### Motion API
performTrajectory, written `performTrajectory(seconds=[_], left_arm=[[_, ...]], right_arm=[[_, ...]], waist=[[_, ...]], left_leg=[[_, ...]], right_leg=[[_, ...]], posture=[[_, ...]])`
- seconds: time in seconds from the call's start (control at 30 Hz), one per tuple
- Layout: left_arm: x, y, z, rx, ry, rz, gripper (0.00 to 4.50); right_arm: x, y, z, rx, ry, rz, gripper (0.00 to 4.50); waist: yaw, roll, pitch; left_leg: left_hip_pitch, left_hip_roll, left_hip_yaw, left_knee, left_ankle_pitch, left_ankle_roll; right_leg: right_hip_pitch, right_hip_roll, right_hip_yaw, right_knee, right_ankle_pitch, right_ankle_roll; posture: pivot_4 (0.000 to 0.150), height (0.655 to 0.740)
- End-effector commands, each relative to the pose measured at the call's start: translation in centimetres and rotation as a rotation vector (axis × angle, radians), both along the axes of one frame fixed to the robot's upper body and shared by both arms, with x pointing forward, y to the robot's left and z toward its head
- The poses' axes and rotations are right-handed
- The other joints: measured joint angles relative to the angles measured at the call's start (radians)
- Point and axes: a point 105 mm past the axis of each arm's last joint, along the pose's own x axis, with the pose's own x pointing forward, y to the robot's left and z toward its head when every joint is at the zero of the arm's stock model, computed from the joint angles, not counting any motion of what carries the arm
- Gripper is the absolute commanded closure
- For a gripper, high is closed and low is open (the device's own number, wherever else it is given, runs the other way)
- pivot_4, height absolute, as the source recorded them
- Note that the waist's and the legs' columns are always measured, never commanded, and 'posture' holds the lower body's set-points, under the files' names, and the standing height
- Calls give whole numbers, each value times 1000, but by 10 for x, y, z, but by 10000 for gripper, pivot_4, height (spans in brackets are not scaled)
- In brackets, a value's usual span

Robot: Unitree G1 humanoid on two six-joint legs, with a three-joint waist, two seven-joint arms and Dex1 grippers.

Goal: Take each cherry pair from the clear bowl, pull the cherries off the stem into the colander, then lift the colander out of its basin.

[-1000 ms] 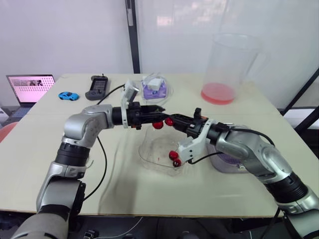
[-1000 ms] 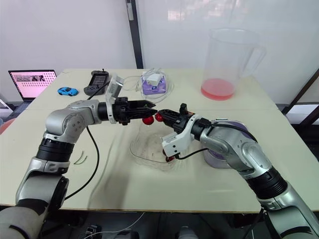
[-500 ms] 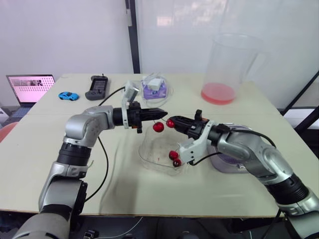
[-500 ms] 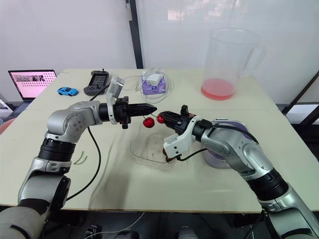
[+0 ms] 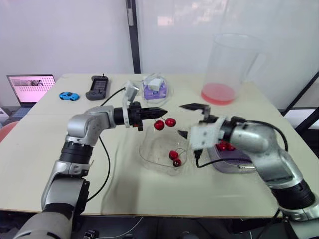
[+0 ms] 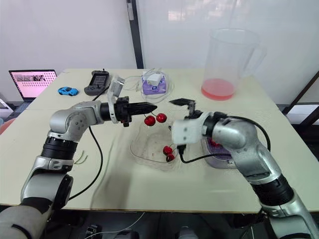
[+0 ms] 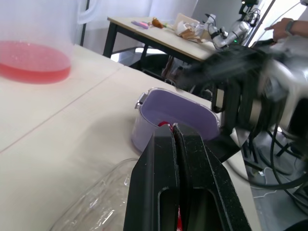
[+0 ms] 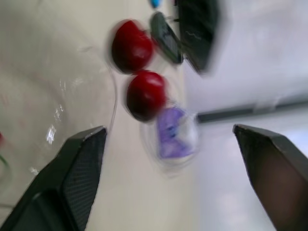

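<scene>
cherry pair hangs by its stem from my left hand, pinched shut, above the clear bowl mid-table; my right hand gapes wide, empty, just beside that pair.

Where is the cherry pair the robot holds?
In the head views, near centre, the cherry pair dangles from the left gripper, above the clear bowl.
</scene>
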Motion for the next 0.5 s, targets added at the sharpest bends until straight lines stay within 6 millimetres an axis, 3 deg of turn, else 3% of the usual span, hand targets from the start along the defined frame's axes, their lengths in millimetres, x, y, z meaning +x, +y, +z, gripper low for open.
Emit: performTrajectory(seconds=[0.03, 0.13, 0.2, 0.5], left_arm=[[-12, -2, 18, -26, -78, -62, 45000], [-20, -3, 21, -42, -85, -102, 45000], [-24, -4, 24, -62, -92, -120, 45000], [-43, -5, 26, -69, -122, -191, 45000]], right_arm=[[-22, 7, 37, 346, 291, 156, 1240], [-39, 15, 37, 387, 619, 300, 1240], [-37, 15, 39, 438, 768, 291, 1240], [-22, 15, 20, 358, 865, 217, 1240]], waist=[[-2, 0, 0], [-1, 0, 0], [-1, 0, 0], [-1, 0, 0]], left_leg=[[1, 0, 0, 0, 0, 0], [1, 0, -1, 0, -1, 1], [1, 0, -1, -1, -1, 2], [1, 0, 0, -1, -3, 5]], right_leg=[[0, 0, 0, 1, 0, 0], [0, 1, -1, 3, 0, 0], [0, 0, 0, 3, 0, 0], [-1, 0, 0, 2, 0, 0]], posture=[[1500, 7332], [1500, 7332], [1500, 7332], [1500, 7332]])
